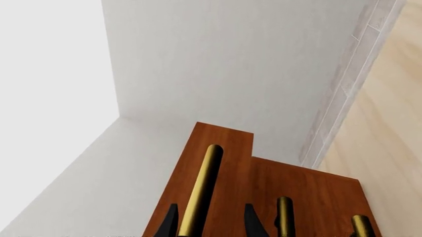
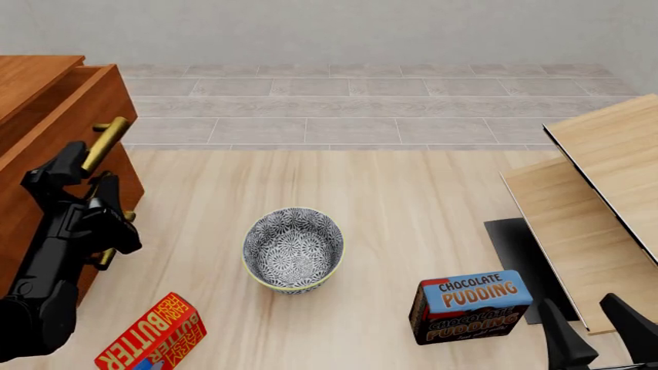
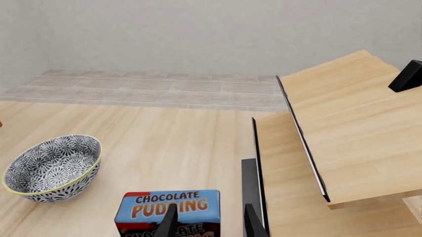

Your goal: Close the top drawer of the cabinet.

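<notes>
— See the top drawer (image 2: 64,108)? It sticks out of the cabinet (image 2: 29,208) at the far left of the counter (image 2: 411,200), well proud of the fronts below it

— And the left hand (image 2: 85,179) is right at its brass handle (image 2: 105,143). From the wrist camera the fingers (image 1: 167,223) sit either side of the bar, spread, with gaps showing, so not clamped on it

— That's my worry. If it pushes with the bar loose between the fingers, it could slide along the handle and glance off, or shove the drawer crooked so it jams on its runners

— The right hand (image 2: 602,327)?

— Parked near right, open, holding nothing, just in front and to the right of the chocolate pudding box (image 2: 471,305). No danger there

— The patterned bowl (image 2: 293,249) and butter box (image 2: 154,333) sit clear of the cabinet, though that left arm swinging back could clip the butter
</notes>
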